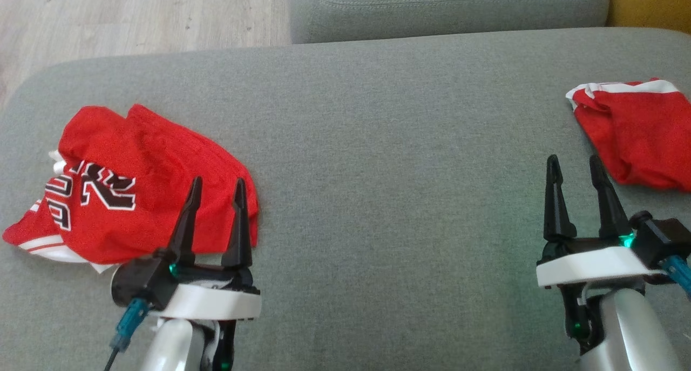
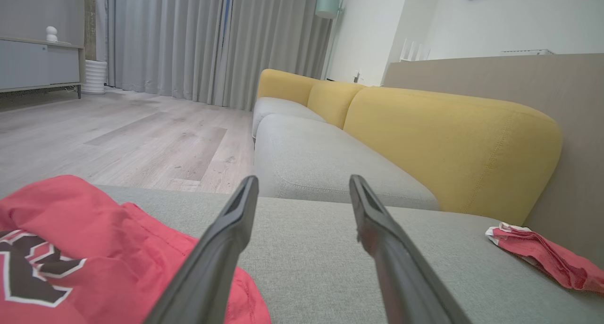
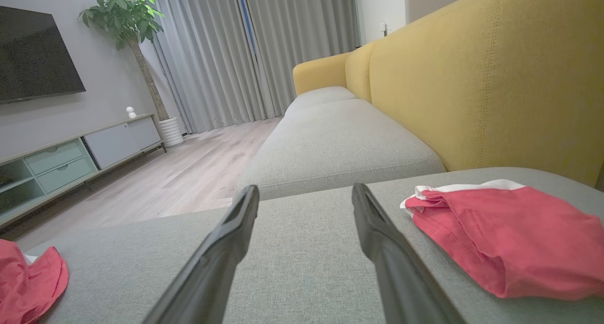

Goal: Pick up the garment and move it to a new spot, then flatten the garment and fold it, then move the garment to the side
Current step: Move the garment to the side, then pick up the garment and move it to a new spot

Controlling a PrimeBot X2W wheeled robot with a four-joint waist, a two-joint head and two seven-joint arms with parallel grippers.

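Observation:
A crumpled red jersey with black-and-white numbers lies at the left of the grey sofa seat; it also shows at the lower left in the left wrist view. My left gripper hovers open over its right edge, nothing between the fingers. A second red garment with white trim lies bunched at the far right, also in the right wrist view. My right gripper stands open just left of it, apart from the cloth.
Another grey seat cushion adjoins at the back, with yellow backrests to the right. Wooden floor lies beyond the seat's far left edge. A TV cabinet and a plant stand across the room.

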